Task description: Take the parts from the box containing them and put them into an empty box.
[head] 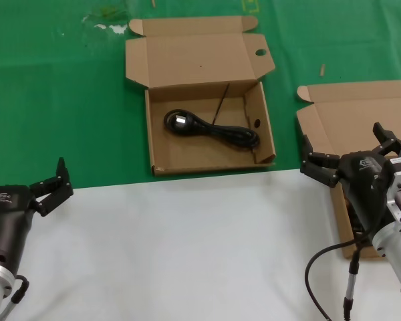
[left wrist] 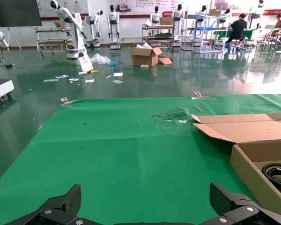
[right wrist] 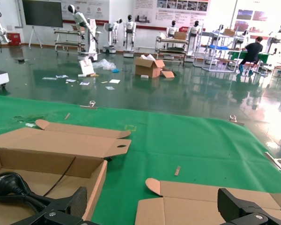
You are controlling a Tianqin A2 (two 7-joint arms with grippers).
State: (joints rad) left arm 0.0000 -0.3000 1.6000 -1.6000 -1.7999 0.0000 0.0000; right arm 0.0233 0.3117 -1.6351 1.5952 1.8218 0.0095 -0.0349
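Right, I take the box with the round holes (head: pixel 207 100) as my landmark: it sits open on the green cloth (head: pixel 53 100), lid folded back away from me, one hole in a lid flap and one in the inner side wall. One black coiled cord (head: pixel 210 129) lies inside it on the floor of the box, its pale plug face at the end nearer my left arm.

My left gripper (head: pixel 51 185) is well off to the left of that box and nearer to me, above the edge where the white sheet (head: pixel 187 247) meets the green cloth. Its fingers are spread wide and carry nothing.

My right gripper (head: pixel 351 155) is to the right of that box, over the second cardboard box (head: pixel 361 110), which also lies open. Its fingers are spread wide too, with nothing between them. The arm hides most of that second box's inside, so I cannot tell what it contains.
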